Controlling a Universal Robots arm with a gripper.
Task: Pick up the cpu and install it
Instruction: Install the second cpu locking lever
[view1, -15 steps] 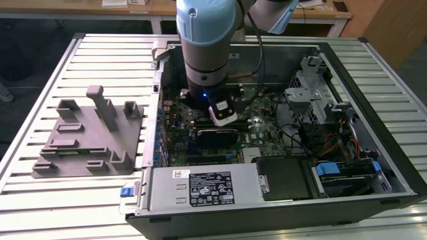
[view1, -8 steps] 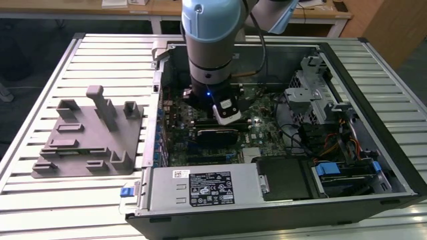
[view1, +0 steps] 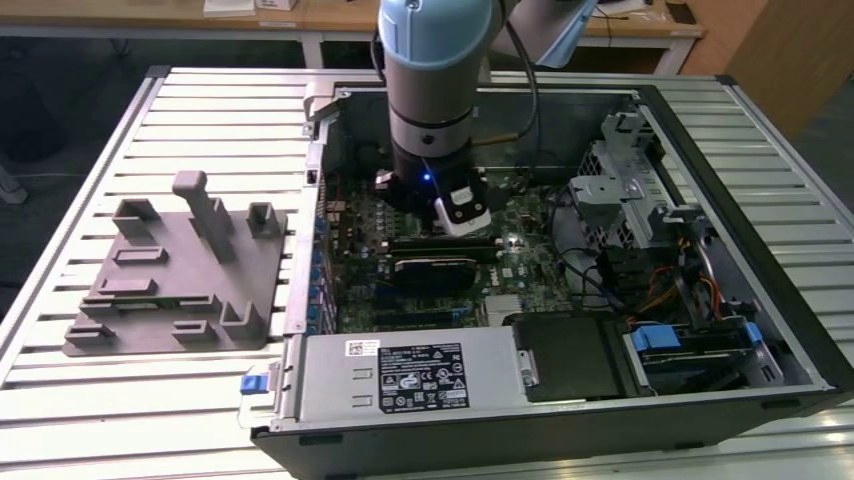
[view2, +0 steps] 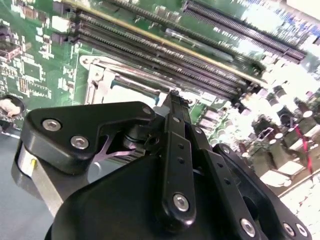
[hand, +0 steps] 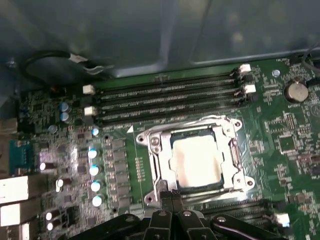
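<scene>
Above the seated cpu (hand: 196, 159), closed claw (hand: 171, 194)

An open computer case (view1: 747, 120) lies on a slatted metal table (view1: 200, 110). The robot arm (view1: 430, 70) reaches straight down into the case, its wrist end over the green motherboard (view1: 527, 275). A grey power supply box (view1: 407, 375) with a white label fills the case's near edge, beside blue-clipped drive bays (view1: 694, 350). A grey moulded holder (view1: 180, 275) sits on the table at the exterior view's left, just beside the case.
</scene>
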